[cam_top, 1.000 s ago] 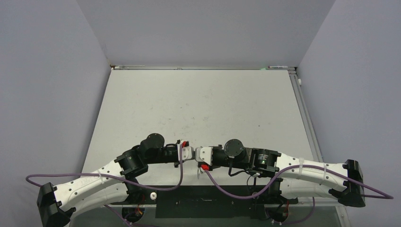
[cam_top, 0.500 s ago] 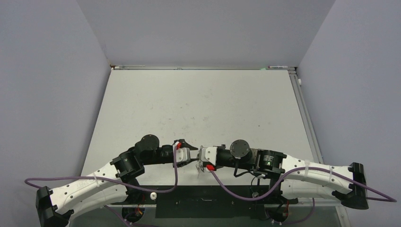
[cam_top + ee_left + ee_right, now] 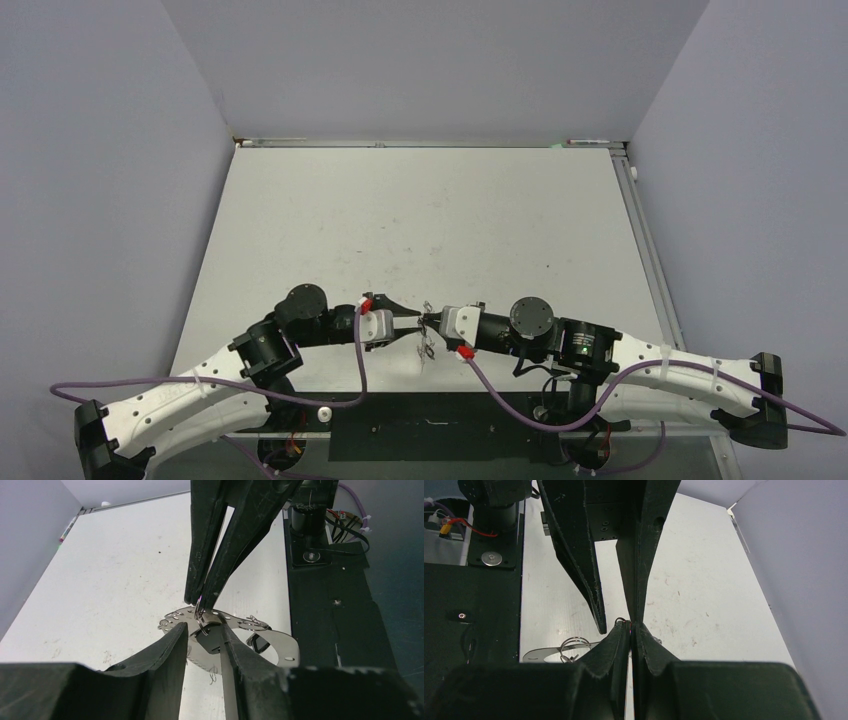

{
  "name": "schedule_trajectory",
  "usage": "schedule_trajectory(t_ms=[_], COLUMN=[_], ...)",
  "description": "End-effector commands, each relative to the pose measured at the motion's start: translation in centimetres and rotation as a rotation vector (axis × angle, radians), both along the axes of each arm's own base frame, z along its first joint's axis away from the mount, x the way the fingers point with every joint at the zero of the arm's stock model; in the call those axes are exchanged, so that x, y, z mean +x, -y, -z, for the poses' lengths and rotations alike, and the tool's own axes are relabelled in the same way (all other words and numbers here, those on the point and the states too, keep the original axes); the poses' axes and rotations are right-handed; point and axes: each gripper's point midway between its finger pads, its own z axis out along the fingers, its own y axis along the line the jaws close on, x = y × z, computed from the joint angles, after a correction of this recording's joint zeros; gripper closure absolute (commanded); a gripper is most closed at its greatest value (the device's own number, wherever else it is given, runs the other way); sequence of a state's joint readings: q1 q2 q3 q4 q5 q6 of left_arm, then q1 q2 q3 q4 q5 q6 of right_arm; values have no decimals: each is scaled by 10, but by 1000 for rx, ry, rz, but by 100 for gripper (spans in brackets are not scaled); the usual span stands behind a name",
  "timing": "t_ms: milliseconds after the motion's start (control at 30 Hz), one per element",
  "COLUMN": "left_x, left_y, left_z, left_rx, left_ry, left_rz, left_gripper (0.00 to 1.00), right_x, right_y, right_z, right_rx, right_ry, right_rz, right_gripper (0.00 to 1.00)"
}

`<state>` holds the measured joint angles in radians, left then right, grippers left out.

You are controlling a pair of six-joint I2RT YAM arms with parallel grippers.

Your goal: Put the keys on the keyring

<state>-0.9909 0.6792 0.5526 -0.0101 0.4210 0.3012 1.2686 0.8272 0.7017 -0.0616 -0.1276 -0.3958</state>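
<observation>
Right end effector (image 3: pixel 200 601) is clenched on a loop of the keyring (image 3: pixel 280 647), over the near half of the tabletop (image 3: pixel 420 220). Left end effector (image 3: pixel 204 630) straddles a key (image 3: pixel 209 639), grip unclear. Hold your loop steady, feed slowly.

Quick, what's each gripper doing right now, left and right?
Left gripper: open, with a key between its fingers.
Right gripper: closed on a wire loop.
</observation>
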Motion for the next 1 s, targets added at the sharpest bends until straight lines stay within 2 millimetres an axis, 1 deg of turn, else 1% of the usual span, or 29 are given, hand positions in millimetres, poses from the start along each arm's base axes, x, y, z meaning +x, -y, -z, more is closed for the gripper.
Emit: schedule_trajectory(t_ms=[0, 200, 300, 533, 800, 967], left_x=[-1, 0, 2, 2, 2, 1], left_y=[2, 4, 4, 3, 4, 5], left_z=[-27, -25, -24, -24, -22, -20], left_rx=[-88, -74, -71, -69, -63, -57], left_ry=[36, 29, 31, 37, 36, 30], left_rz=[17, 14, 9, 7, 12, 17], left_gripper=[76, 90, 100, 100, 100, 100], right_x=[1, 0, 1, 5, 9, 7], right_y=[-5, -5, -5, -1, 10, 9], right_z=[-26, -25, -26, -33, -53, -61], right_rx=[104, 99, 105, 140, 246, 317], right_ry=[17, 14, 15, 24, 24, -7], right_rz=[-3, -7, -5, 25, 76, 74], right_gripper=[95, 95, 95, 95, 95, 95])
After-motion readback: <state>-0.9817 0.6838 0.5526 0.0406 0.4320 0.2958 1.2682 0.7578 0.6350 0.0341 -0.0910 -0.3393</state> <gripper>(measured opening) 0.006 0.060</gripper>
